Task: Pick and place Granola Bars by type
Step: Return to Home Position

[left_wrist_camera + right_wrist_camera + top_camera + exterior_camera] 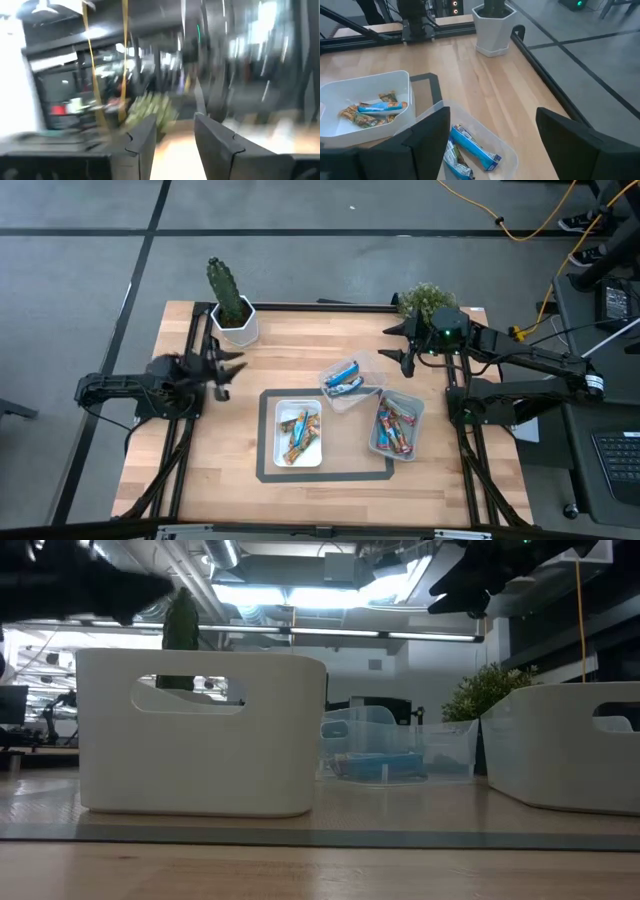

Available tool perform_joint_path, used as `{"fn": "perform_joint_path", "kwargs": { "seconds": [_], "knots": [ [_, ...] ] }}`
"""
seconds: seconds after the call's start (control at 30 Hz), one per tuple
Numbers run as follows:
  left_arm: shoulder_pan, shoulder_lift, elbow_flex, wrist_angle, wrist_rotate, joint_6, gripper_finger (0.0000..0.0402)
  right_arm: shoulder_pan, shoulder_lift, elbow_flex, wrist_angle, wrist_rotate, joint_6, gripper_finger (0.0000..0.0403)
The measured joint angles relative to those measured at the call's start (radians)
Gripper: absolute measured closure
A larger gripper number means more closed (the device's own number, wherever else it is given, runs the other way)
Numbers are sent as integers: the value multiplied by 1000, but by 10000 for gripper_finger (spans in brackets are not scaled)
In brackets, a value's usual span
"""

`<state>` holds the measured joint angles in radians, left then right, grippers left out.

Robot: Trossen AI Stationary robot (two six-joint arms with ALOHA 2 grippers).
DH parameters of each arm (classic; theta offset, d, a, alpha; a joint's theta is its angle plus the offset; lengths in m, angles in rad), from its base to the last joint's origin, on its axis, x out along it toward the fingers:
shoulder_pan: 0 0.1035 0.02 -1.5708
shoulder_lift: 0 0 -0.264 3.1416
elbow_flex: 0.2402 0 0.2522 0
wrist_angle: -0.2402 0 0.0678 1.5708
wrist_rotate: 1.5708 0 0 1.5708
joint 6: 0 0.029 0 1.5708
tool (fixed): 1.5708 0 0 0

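Wood table [230, 470] fills my overhead feed, with three bins on it: a white bin [299, 404], a clear bin [372, 365] and a gray bin [418, 405]. All the bars [395, 428] I can see lie inside them: gold-brown in the white, blue-silver in the clear, red in the gray. I spot none loose. My right gripper [398, 350] hovers raised, jaws wide apart and empty. The clear bin sits just ahead of and below them, with one blue bar slanted across the line between the fingers. My left gripper [232, 370] hangs part shut but empty too, the white bin well ahead of its jaws. I judge the right arm nearer the bars in the clear and gray bins, the left nearer those in the white.
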<state>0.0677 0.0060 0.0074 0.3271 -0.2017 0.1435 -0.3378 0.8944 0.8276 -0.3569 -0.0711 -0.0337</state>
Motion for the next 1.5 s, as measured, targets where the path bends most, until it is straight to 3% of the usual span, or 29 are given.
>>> {"fn": "perform_joint_path", "kwargs": {
  "seconds": [0.13,0.27,0.43,0.7,0.83,1.07,1.2,1.5],
  "knots": [
    [0,2,0,-182,-6,315,276,0,0,0,-1,-6,5,107],
    [0,3,0,-280,-8,409,276,1,0,0,-6,-35,-1,107],
    [0,-5,0,-242,-4,413,278,1,0,0,-19,-70,-56,107],
    [0,-5,1,29,-18,411,277,1,0,0,9,-116,-132,107],
    [0,-5,1,-12,-28,412,279,1,0,0,5,-132,-182,107],
    [0,-1,2,-308,135,491,278,1,0,0,0,-195,-214,107],
    [-1,17,1,-312,206,489,279,1,0,0,0,-195,-215,107],
    [0,19,1,-309,212,489,279,2,0,0,1,-194,-203,107]
  ]
}}
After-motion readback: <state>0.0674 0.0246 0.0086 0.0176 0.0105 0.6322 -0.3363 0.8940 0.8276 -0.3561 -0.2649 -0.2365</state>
